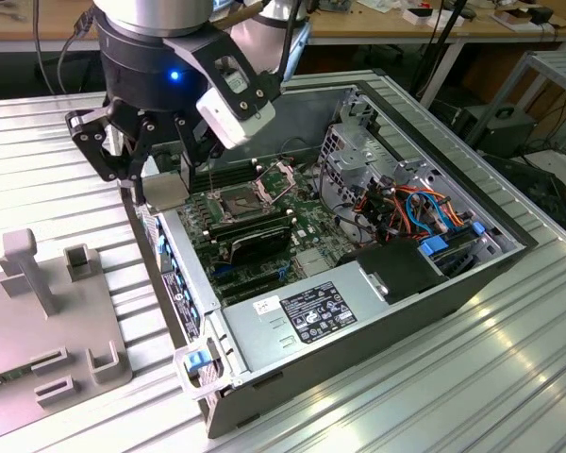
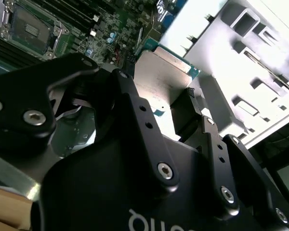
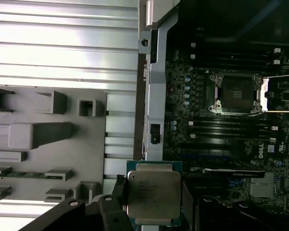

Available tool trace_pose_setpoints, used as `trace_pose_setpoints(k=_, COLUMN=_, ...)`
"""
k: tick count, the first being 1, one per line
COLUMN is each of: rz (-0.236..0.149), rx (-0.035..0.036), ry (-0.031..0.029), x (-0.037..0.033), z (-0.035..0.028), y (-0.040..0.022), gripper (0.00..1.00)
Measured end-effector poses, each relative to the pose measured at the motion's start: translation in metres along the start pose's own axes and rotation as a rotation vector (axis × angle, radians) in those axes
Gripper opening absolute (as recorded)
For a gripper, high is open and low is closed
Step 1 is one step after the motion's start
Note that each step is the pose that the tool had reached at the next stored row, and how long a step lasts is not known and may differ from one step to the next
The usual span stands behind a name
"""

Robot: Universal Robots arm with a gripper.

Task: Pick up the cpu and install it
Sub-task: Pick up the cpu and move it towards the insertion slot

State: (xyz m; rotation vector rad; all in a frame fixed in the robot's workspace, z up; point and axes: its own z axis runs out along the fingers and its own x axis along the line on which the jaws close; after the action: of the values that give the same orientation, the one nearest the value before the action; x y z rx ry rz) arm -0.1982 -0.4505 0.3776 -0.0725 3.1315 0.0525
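the cpu (image 3: 153, 195) was held tight by the pincer (image 1: 162, 179) and was not yet lined up over the open socket (image 3: 237, 93).

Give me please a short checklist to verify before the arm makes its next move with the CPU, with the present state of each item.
1. CPU gripped: ok, the tool is shut on the CPU.
2. CPU socket uncovered: ok, its load plate is swung open.
3. CPU above the CPU socket: not ok, it hangs near the case wall, apart from the socket.
4. Socket pins undamaged: cannot tell.
5. CPU corner mark matching the socket: cannot tell.
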Motion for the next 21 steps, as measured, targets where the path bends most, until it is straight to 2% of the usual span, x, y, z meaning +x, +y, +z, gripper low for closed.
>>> trace_pose_setpoints(k=10, rz=0.0, rx=0.0, ry=0.0, x=-0.0275, z=0.0002, y=-0.0013, gripper=0.55)
trace_pose_setpoints(k=21, rz=0.0, rx=0.0001, ry=0.0, x=-0.0497, z=0.0004, y=-0.0023, gripper=0.55)
